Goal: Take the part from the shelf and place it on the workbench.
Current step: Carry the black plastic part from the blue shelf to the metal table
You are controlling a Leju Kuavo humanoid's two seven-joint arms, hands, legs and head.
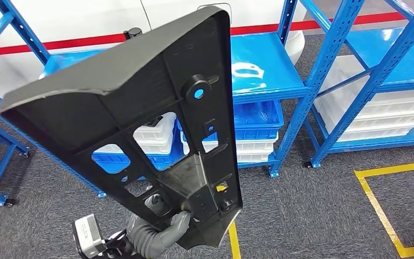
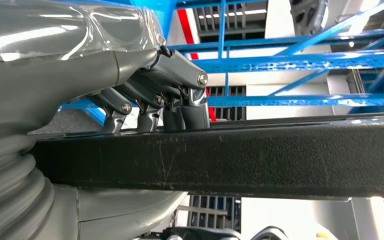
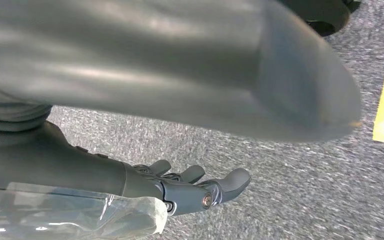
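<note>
My left hand (image 1: 164,229) grips the long black part (image 1: 140,108) by its low end, fingers (image 2: 180,100) curled over; top-heavy, it could swing loose. My right hand (image 3: 190,187) hangs with fingers spread.

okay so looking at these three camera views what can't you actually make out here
- Workbench: I cannot place it.
- Left hand: in the head view the black part covers most of it; the left wrist view gives fingers hooked over the part's edge.
- Shelves: the part blocks their middle.
- Right hand: the blurred thumb covers much of the wrist view, fingers look spread, holding nothing.
</note>
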